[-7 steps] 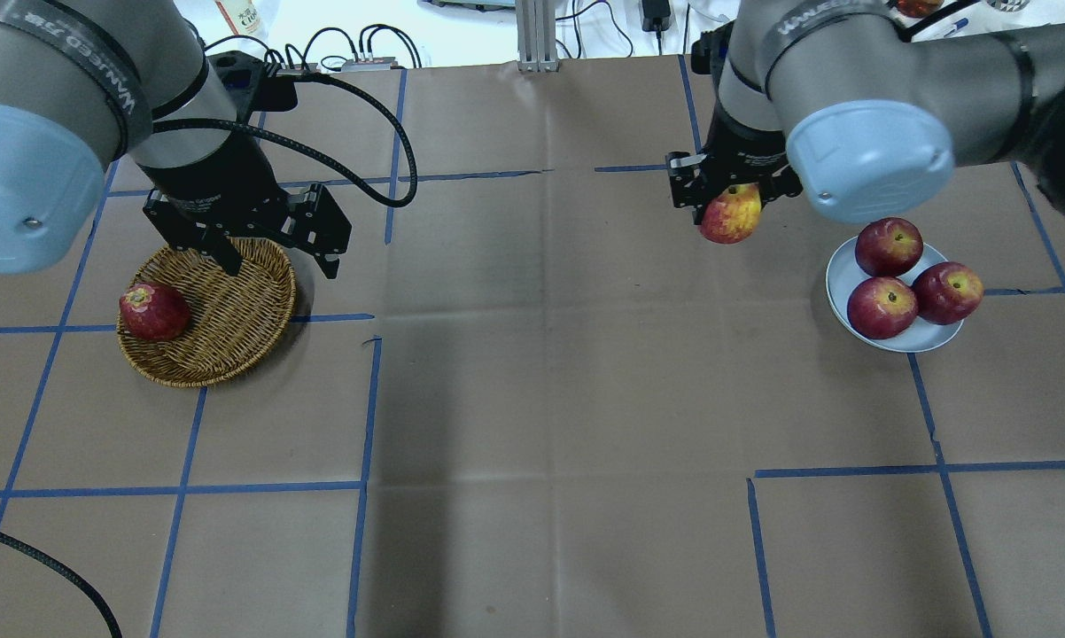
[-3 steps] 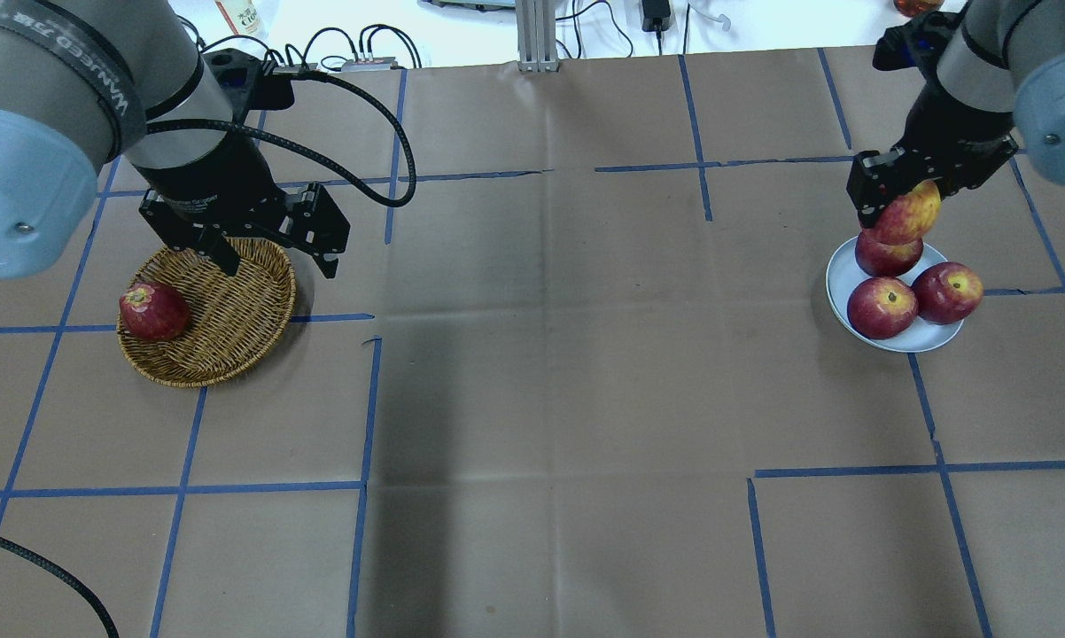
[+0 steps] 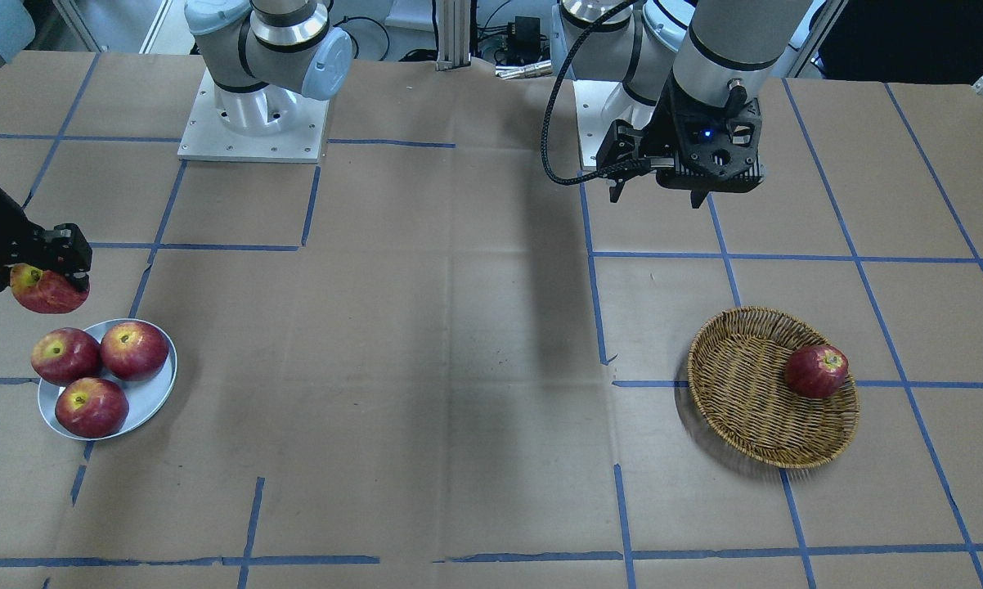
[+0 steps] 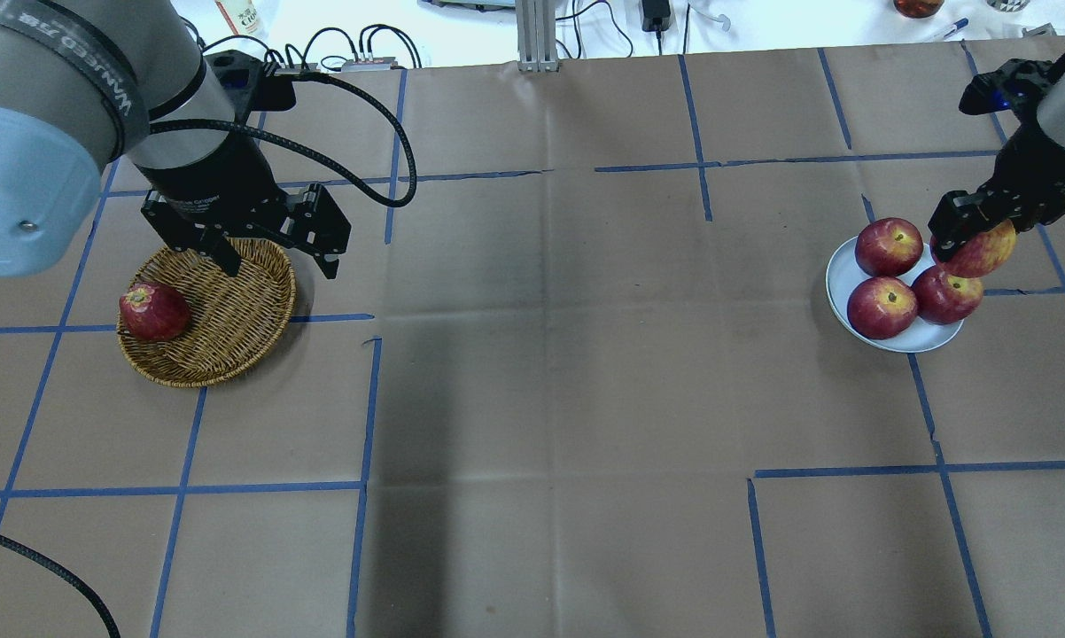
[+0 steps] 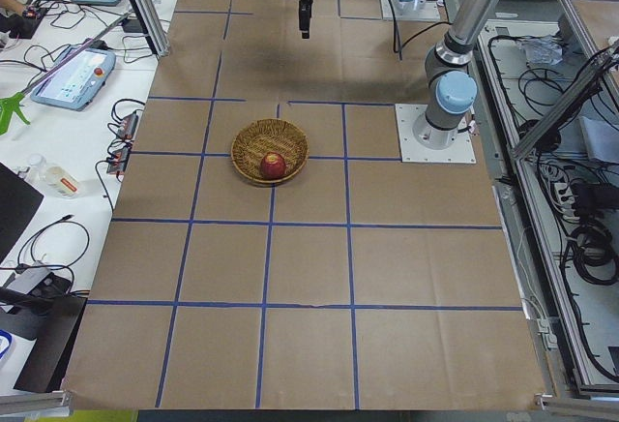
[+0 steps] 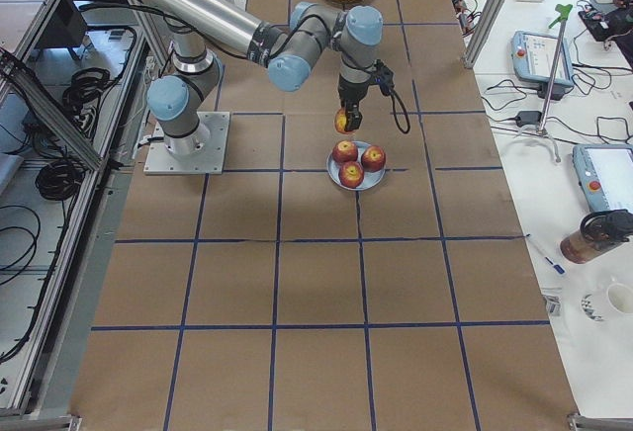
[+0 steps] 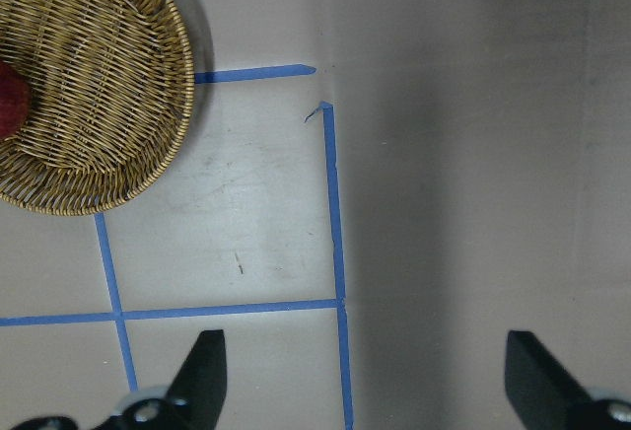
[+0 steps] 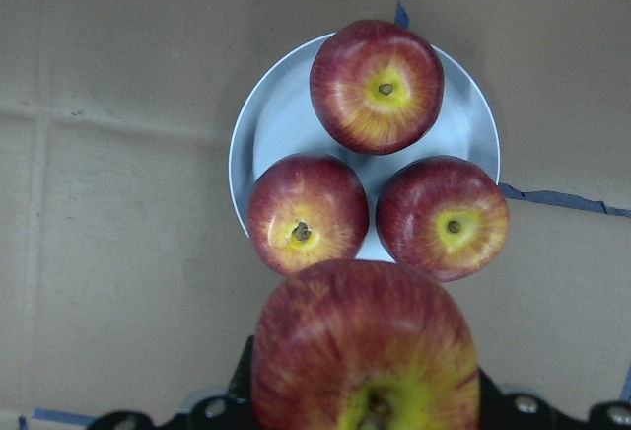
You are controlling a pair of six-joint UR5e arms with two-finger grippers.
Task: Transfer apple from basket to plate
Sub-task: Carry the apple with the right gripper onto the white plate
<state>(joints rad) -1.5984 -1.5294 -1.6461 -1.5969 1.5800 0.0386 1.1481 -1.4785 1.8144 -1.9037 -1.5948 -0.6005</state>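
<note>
My right gripper [image 4: 971, 237] is shut on the apple [image 4: 977, 254], red with a yellow-orange streaked top. It holds the apple in the air near the right rim of the pale grey-blue plate [image 4: 838, 276]. The apple fills the bottom of the right wrist view [image 8: 365, 351] and shows at the left edge of the front view [image 3: 46, 291]. The plate [image 8: 286, 124] carries three red apples [image 8: 377, 85]. My left gripper [image 4: 277, 261] is open and empty, hanging over the table beside the wicker basket [image 4: 231, 315], which holds one dark red apple [image 4: 153, 312].
Brown paper with blue tape lines [image 4: 364, 399] covers the table. Cables and small items [image 4: 338, 44] lie beyond the far edge. The left arm's black cable [image 4: 382, 124] loops above the table behind the basket.
My right gripper has carried the apple to the right, from the table's middle right, over the plate, to the plate's right side. The left arm has not moved.
</note>
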